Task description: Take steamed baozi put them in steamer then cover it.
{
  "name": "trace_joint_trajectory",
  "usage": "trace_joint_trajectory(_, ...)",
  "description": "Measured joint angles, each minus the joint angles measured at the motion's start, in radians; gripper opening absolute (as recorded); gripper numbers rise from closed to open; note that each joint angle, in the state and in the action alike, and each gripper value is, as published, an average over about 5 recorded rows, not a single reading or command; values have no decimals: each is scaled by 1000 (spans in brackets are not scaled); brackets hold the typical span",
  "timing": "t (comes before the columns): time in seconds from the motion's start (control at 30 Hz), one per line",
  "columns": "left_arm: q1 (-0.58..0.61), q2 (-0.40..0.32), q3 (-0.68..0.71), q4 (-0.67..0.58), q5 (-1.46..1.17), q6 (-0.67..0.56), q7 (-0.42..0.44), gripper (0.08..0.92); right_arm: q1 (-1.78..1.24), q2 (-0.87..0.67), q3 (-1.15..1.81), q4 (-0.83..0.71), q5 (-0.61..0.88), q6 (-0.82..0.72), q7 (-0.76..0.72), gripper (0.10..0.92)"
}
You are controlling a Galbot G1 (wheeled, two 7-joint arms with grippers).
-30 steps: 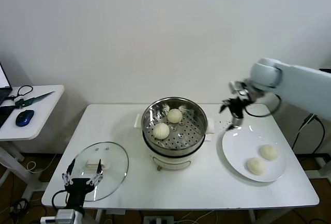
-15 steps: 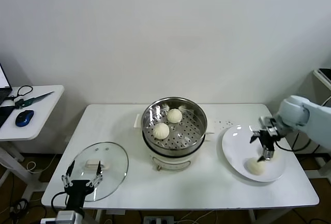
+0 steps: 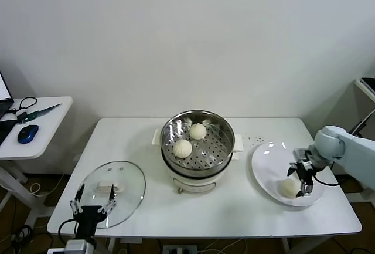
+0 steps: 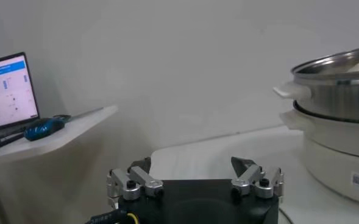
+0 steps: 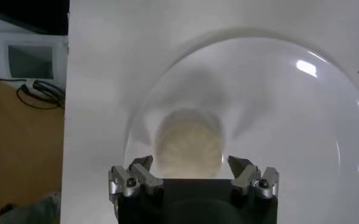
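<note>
The right gripper (image 3: 304, 179), jaws spread, is straddling a bun (image 5: 188, 146) on the plate (image 3: 266, 166); closing off-centre could be nudging the bun away.

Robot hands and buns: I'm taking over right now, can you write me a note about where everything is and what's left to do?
Right hand: open, low over the white plate, fingers either side of a bun. It is not gripping it yet.
Left hand: open, parked at the table's front left edge by the glass cover.
Steamer: uncovered, two buns inside.
In the head view one bun shows on the plate; the right hand may hide another.
Done: two buns loaded.
Left: grasp the plate bun, move it to the steamer, check for any more, then put the cover on.
</note>
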Motion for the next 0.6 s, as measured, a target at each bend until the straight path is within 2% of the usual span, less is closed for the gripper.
trace_joint_trajectory(0.2, -3, 0, -1, 2, 1, 3, -1, 823, -17, 17, 13, -20, -11, 5, -3, 820)
trace_joint_trajectory(0.6, -8, 0, 4, 3, 5, 8, -2, 823, -21, 22, 17, -32, -14, 15, -8, 698)
